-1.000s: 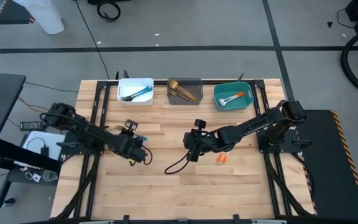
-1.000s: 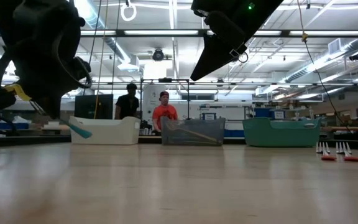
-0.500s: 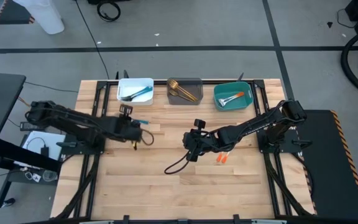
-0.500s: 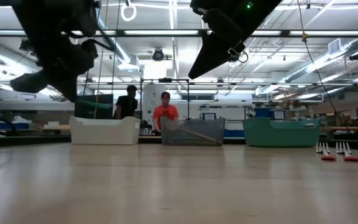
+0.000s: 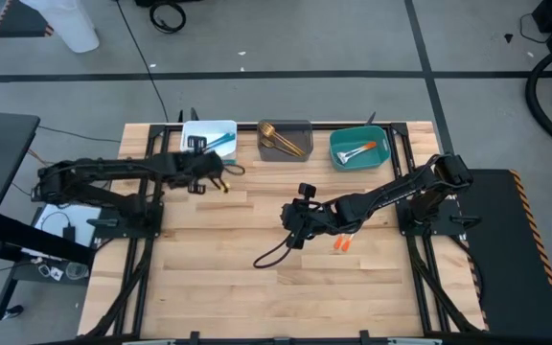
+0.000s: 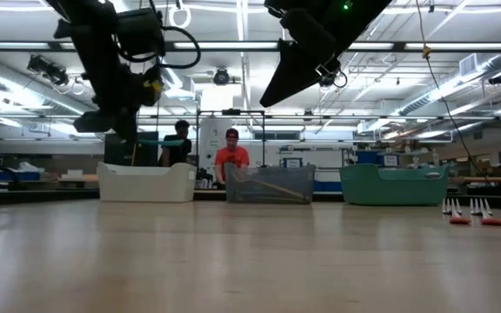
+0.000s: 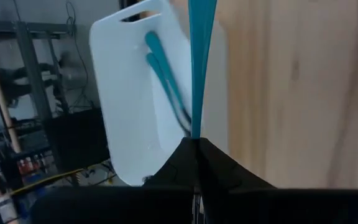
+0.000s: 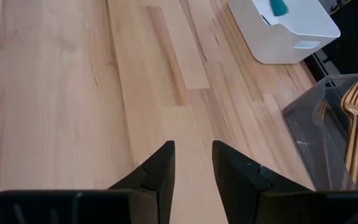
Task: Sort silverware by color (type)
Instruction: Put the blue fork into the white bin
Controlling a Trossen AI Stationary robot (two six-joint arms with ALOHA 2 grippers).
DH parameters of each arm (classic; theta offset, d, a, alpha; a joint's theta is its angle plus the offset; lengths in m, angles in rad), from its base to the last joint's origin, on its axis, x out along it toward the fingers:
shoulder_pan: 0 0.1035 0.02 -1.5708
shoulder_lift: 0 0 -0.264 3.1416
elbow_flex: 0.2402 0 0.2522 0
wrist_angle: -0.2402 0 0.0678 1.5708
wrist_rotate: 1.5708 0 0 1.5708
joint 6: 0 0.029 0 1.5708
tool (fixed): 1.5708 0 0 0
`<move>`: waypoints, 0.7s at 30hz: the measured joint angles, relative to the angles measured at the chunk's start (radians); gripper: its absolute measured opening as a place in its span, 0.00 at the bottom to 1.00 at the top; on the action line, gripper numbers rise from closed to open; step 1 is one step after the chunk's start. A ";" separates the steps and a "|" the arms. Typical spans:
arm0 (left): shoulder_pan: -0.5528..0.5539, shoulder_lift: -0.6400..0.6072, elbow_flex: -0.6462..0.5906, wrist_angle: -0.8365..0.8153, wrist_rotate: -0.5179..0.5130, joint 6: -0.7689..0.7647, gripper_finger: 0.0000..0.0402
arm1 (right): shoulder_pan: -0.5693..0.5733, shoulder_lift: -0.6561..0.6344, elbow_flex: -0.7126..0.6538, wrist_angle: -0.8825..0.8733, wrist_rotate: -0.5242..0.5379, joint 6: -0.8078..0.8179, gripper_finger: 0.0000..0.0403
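Left gripper (image 5: pixel 220 177) has travelled from mid-surface up toward the back row over the last second and now sits just in front of the white bin (image 5: pixel 195 130), raised above the planks; the right arm has not shifted. Left gripper's fingers are pinched tight on a blue-handled utensil (image 7: pixel 200 59), its teal handle running straight out from the fingertips with the white bin behind it in the left wrist view; two more blue-handled pieces (image 7: pixel 166 81) lie inside that bin. Right gripper (image 8: pixel 192 168) hangs over the middle of the surface with a narrow gap between its fingers and nothing in them. Two orange-handled utensils (image 5: pixel 343 245) lie side by side on the boards beside the right arm's forearm, seen in the low view as thin silver tines on orange stubs at the far right. Grey bin (image 5: pixel 302 127) is translucent, thin-walled and rectangular, and holds gold forks (image 8: pixel 353 118), slim and shiny. Teal bin (image 5: pixel 336 142) holds an orange-handled piece (image 5: pixel 356 150) lying diagonally. The surface (image 5: pixel 257 297) is pale butcher-block wood, strips laid lengthwise, matte, with a black cable (image 5: pixel 274 253) looping above it from the right gripper. Beyond it lies a grey floor with dark tape lines; the low view shows a workshop hall with strip lights, shelving, and two people (image 6: pixel 230 158) standing far back.
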 joint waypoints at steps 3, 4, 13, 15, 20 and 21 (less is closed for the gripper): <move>0.069 0.000 0.000 0.060 0.022 0.071 0.03 | 0.000 0.000 0.000 0.006 0.001 -0.003 0.29; 0.091 0.000 0.000 0.078 0.035 0.091 0.03 | 0.000 0.000 0.000 0.008 0.001 -0.003 0.29; 0.278 0.000 0.000 0.191 0.162 0.178 0.03 | 0.020 0.000 0.000 0.021 0.004 0.000 0.29; 0.314 0.000 0.000 0.206 0.201 0.179 0.03 | 0.026 0.000 0.000 0.029 0.006 0.005 0.29; 0.385 0.000 0.000 0.219 0.249 0.193 0.03 | 0.040 0.009 -0.002 0.074 0.006 0.005 0.29; 0.395 0.000 0.000 0.217 0.252 0.197 0.03 | 0.043 0.015 -0.003 0.089 0.007 0.005 0.29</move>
